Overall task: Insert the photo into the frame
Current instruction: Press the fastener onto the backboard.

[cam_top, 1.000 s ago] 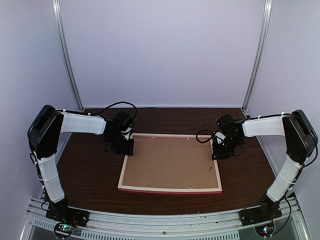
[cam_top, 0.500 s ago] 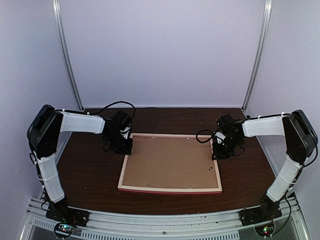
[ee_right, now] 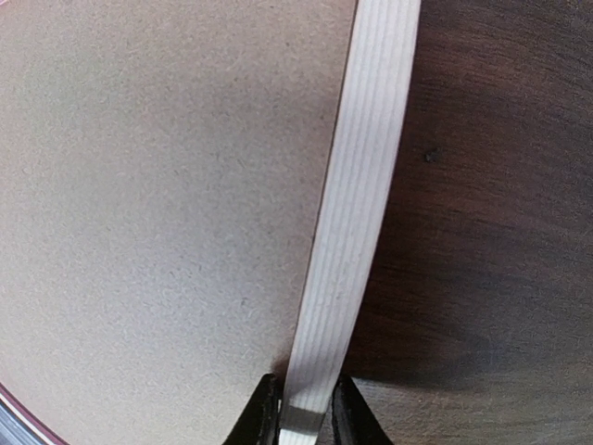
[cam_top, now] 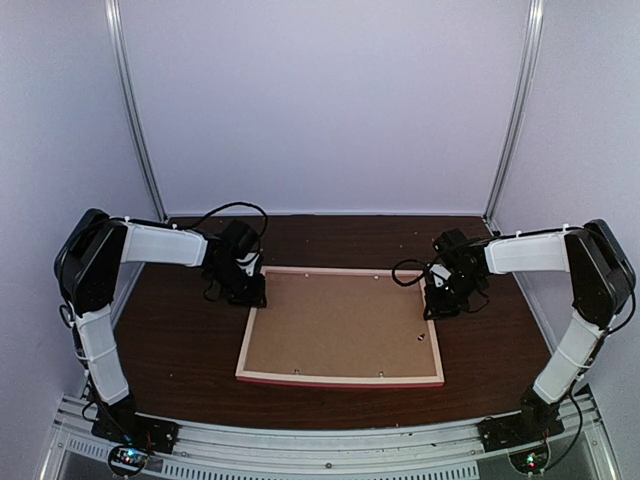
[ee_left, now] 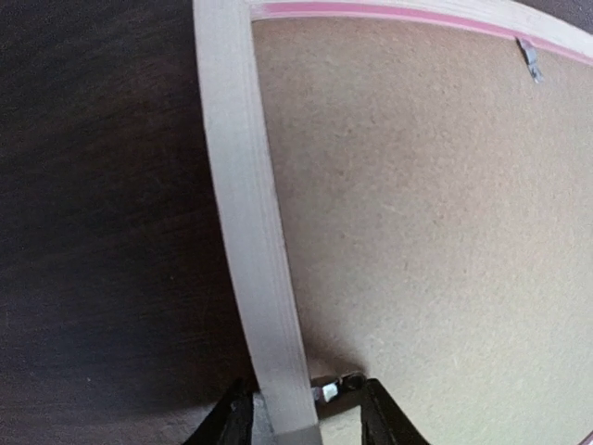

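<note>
Left end effector (cam_top: 250, 293) has edged slightly farther back beside the frame (cam_top: 340, 379).

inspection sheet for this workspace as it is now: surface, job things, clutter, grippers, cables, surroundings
surface: dark wood table, a few pale specks
job's things: frame lies flat, back up, with the brown backing board inside it; photo not seen in any view
clutter: nothing seen
grippers: left gripper open, fingers astride the frame's left bar; right gripper shut on the right bar
cables: black cables loop at both wrists
surroundings: pale walls, metal uprights, rail at the near edge
</note>
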Controlling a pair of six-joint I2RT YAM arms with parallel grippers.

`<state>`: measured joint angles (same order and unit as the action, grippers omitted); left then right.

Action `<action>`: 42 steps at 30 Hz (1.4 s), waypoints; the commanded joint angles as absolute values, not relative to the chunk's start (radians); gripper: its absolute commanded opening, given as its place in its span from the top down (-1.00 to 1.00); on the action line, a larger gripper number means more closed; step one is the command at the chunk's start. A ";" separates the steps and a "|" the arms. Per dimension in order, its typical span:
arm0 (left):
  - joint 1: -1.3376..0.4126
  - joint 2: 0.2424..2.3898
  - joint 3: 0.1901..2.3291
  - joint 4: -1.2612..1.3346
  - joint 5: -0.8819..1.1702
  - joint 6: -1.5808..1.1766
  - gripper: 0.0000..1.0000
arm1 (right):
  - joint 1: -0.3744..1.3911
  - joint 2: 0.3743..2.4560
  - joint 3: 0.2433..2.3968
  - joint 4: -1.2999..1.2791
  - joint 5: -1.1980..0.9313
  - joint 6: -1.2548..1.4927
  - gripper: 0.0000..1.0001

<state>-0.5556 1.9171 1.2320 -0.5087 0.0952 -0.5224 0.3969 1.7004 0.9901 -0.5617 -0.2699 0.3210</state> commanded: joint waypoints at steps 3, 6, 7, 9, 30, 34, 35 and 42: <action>-0.554 1.922 1.221 -0.459 0.140 -0.516 -0.01 | 0.402 1.724 0.974 -0.539 -0.319 0.327 0.60; -0.554 1.908 1.221 -0.469 0.137 -0.512 -0.10 | 0.402 1.726 0.974 -0.535 -0.319 0.327 0.60; -0.554 1.904 1.220 -0.473 0.137 -0.511 -0.11 | 0.403 1.727 0.974 -0.535 -0.319 0.327 0.60; -0.554 1.897 1.223 -0.483 0.144 -0.511 -0.13 | 0.402 1.726 0.976 -0.537 -0.319 0.327 0.60; -0.560 1.795 1.061 -0.477 0.135 -0.556 0.50 | 0.402 1.706 0.997 -0.548 -0.332 0.340 0.33; -0.572 1.769 1.030 -0.475 0.109 -0.587 0.56 | 0.402 1.687 1.005 -0.554 -0.337 0.347 0.14; -0.574 1.764 1.023 -0.471 0.105 -0.595 0.58 | 0.403 1.684 1.008 -0.558 -0.338 0.348 0.13; -0.612 1.749 0.997 -0.462 0.067 -0.633 0.68 | 0.408 1.662 0.988 -0.572 -0.347 0.370 0.07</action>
